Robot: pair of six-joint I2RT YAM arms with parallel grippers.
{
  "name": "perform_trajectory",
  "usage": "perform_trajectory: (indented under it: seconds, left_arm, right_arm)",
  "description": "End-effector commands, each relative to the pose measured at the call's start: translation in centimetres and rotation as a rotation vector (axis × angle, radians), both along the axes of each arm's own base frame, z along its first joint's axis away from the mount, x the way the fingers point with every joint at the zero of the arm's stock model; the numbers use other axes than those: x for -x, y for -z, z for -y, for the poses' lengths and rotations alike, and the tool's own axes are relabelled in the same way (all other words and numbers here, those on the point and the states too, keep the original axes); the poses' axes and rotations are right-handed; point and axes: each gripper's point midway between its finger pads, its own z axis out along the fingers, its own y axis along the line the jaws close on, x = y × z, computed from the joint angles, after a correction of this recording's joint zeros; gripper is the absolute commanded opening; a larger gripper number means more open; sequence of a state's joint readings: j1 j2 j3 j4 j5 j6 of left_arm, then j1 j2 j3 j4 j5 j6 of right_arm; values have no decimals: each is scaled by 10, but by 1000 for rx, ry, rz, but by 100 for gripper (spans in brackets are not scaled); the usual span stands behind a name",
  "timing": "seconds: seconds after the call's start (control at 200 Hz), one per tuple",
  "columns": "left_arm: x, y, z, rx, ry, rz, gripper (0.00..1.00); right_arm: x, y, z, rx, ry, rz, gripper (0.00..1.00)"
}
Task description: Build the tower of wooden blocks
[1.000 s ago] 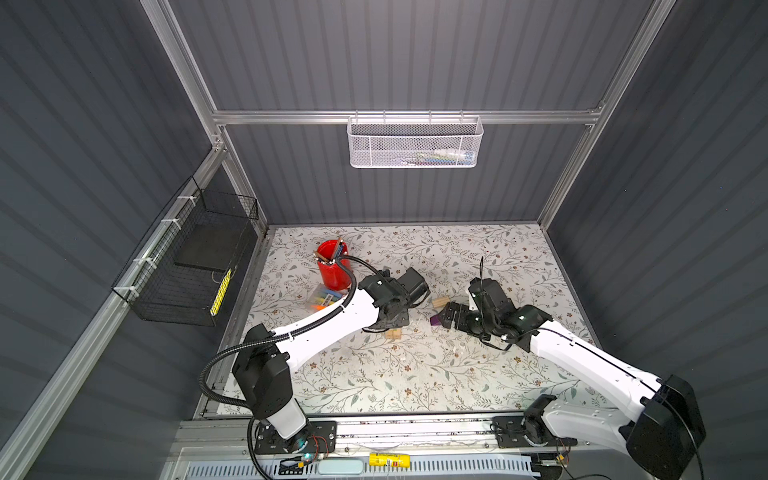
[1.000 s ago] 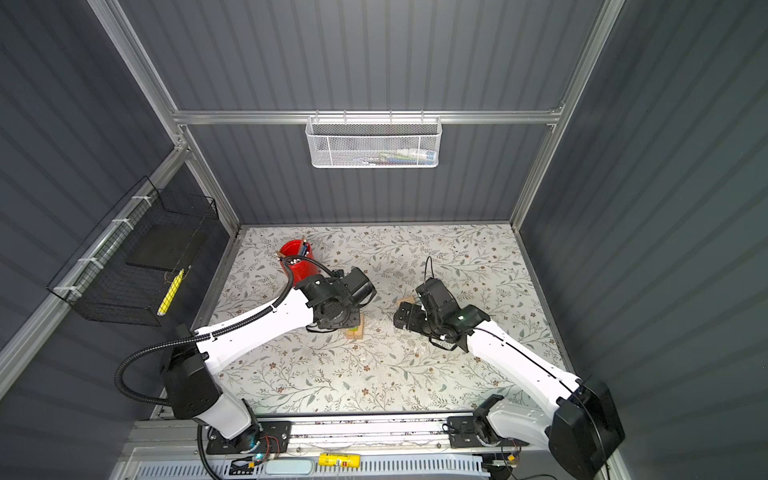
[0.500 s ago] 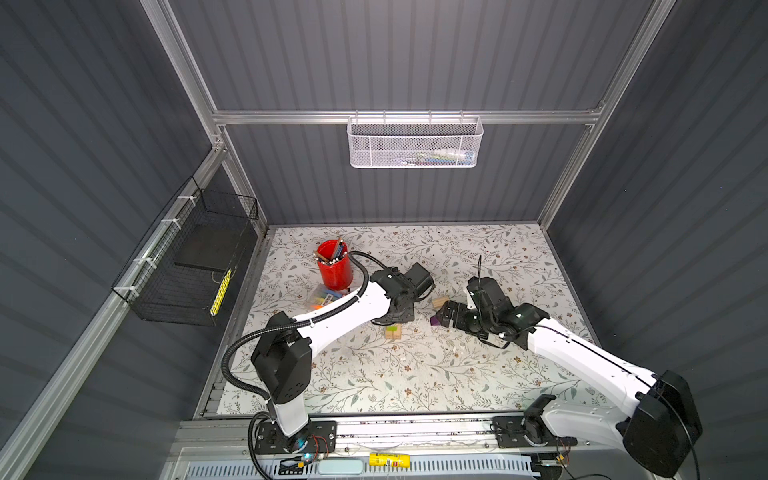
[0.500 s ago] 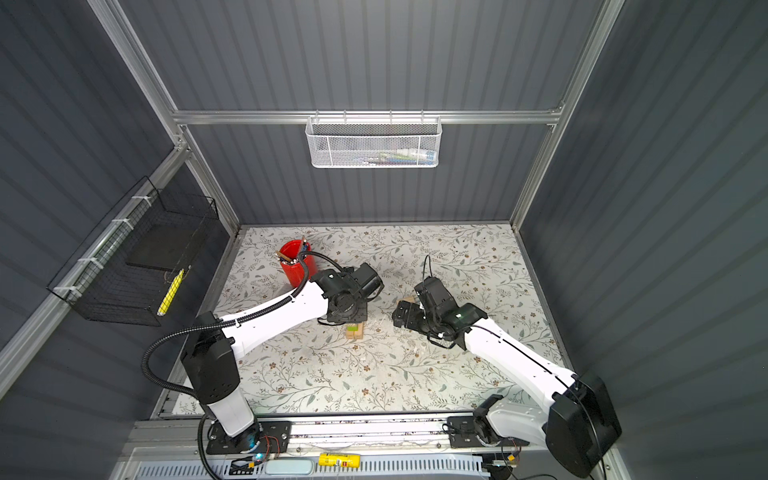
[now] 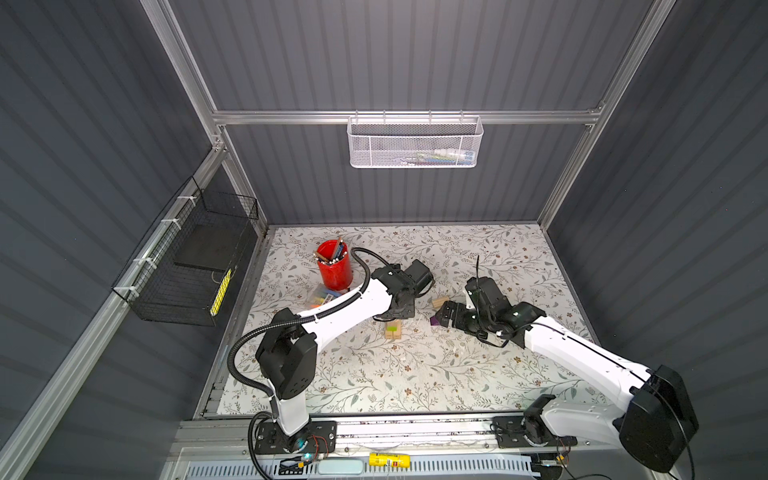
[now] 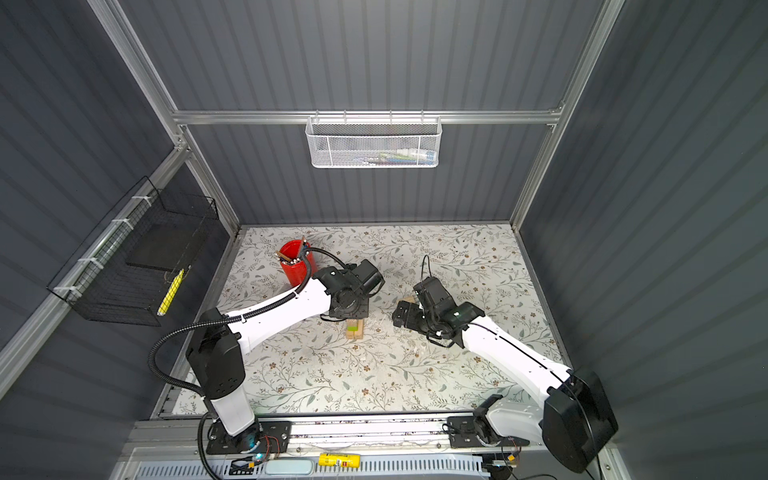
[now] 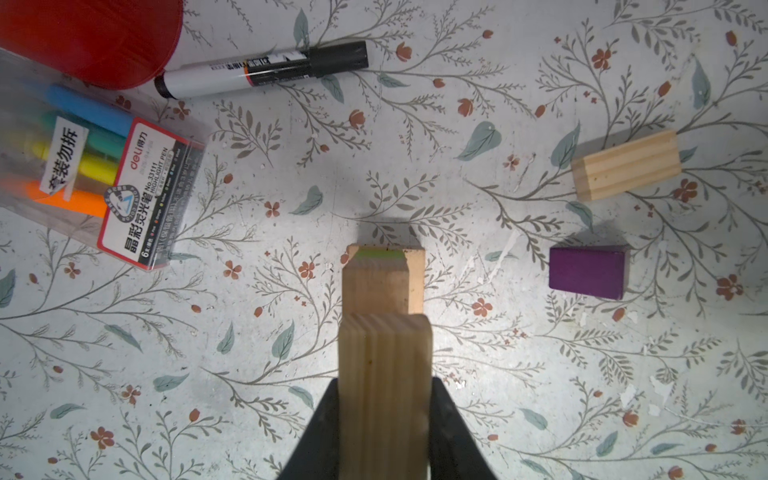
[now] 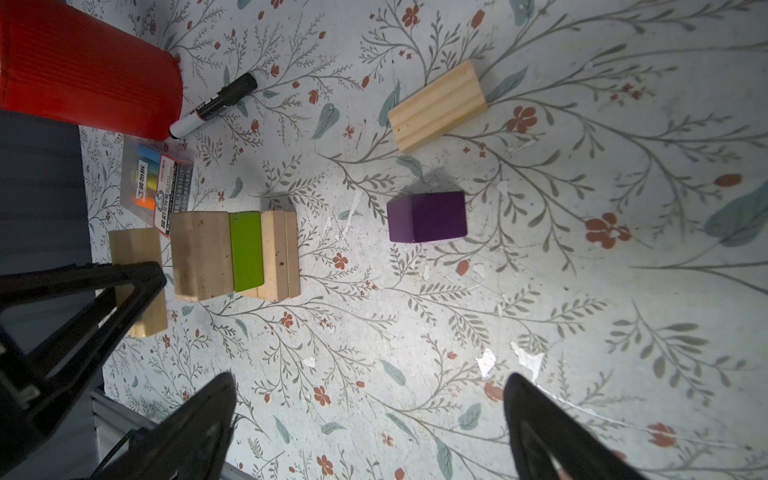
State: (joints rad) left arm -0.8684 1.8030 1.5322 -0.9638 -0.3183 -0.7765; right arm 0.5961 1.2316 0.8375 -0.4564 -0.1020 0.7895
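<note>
Jaws of the left gripper (image 7: pixel 384 384) were clamped narrow on a pale wood brick (image 7: pixel 384 353), one black finger against each long side. The brick lay parallel to the table. Its long axis ran straight out ahead from between the jaws, and its lengthwise grooves faced the wrist camera. Under its forward end stood the tower (image 7: pixel 382 286), whose top brick was lined up on the same axis. The right wrist view showed the held brick just above the tower's top with a thin gap between them. It also showed the stack's make-up: thin pale bricks at the base, a lime-green layer (image 8: pixel 246 249), and a thick pale brick above that. In both top views the tower (image 5: pixel 392 330) (image 6: pixel 355 329) stood just beneath the left jaws.

The right gripper (image 8: pixel 370 378) had its jaws spread wide with nothing between them. Ahead of that gap, apart from both fingertips, the purple block (image 8: pixel 428 216) lay on the table, its long axis running across from one jaw's side toward the other. Beyond it a loose grooved brick (image 8: pixel 438 106) lay flat and slewed at an angle.

Off to one side of the left jaws sat a red cup (image 5: pixel 334 266) of pens. A black-capped marker (image 7: pixel 262 68) lay just beside its foot, and a clear packet of highlighters (image 7: pixel 95 183) lay near it.

The table (image 5: pixel 374 374) wore a pale cover printed with grey sprigs and small red flowers, scuffed with white flecks. Dark grey ribbed panels on an aluminium frame closed the cell. A white mesh basket (image 5: pixel 415 141) hung on the back wall and a black wire basket (image 5: pixel 187 266) on the left wall.
</note>
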Motion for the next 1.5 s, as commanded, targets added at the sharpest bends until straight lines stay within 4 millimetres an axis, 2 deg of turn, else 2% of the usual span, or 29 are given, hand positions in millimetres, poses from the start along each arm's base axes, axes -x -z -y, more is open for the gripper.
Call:
perform_trajectory:
  seconds: [0.0, 0.4, 0.941, 1.226, 1.496]
  left_arm:
    - [-9, -1, 0, -13, 5, 11, 7]
    - [-9, 8, 2, 16, 1, -18, 8]
    - [-8, 16, -6, -13, -8, -23, 9]
    - [-6, 20, -6, -13, -7, -30, 11]
    - [-3, 22, -5, 0, -5, -43, 17]
  right_arm:
    - [-11, -13, -5, -20, 8, 30, 99]
    - [-14, -13, -5, 0, -2, 20, 99]
    - [-13, -13, -3, -3, 2, 19, 99]
    - [-13, -12, -3, -2, 2, 17, 99]
    - [-13, -11, -2, -4, 2, 13, 99]
